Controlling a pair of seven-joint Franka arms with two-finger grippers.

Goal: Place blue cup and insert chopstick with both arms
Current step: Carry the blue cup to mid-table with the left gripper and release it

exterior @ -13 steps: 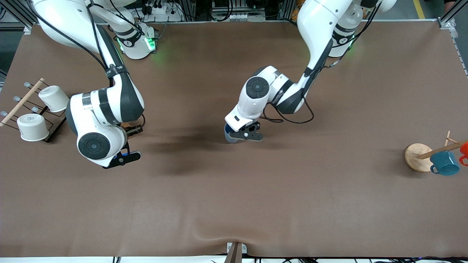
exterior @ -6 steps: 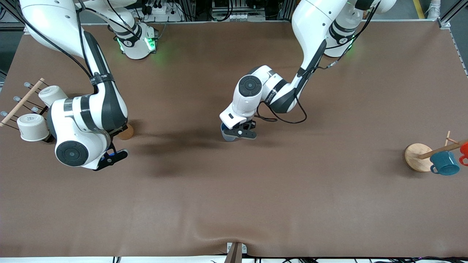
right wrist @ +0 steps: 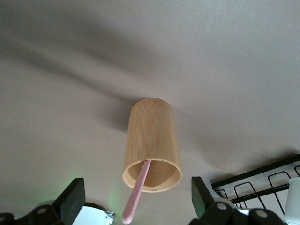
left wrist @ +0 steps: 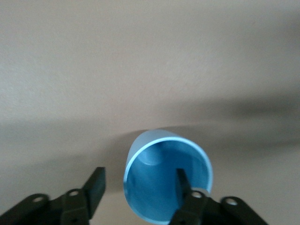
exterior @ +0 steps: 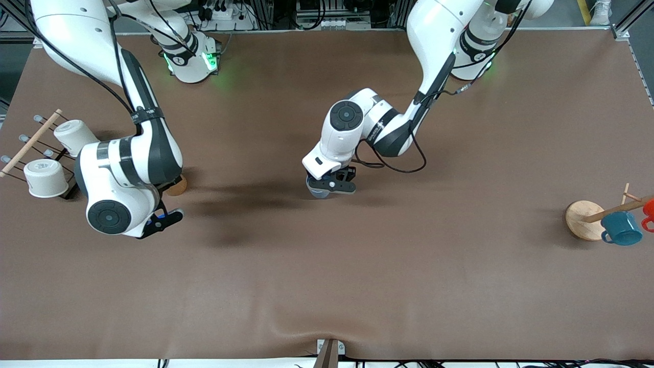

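While the plain light-blue blue cup [left wrist: 168, 180] is stood upright mid-surface [exterior: 409, 266], it's straddled by the left gripper [left wrist: 140, 187], jaws parted, one finger inside the rim. The pale-pink chopstick [right wrist: 137, 192] is leaned in a wooden cylinder [right wrist: 151, 143] under the wide-open right gripper [right wrist: 136, 199], beside a wire rack [right wrist: 262, 183], with bare brown surface all around.

one blue cup [left wrist: 166, 180], one chopstick [right wrist: 137, 192], one wooden cylinder [right wrist: 151, 143], two white cups [exterior: 45, 177], one teal mug [exterior: 622, 228]
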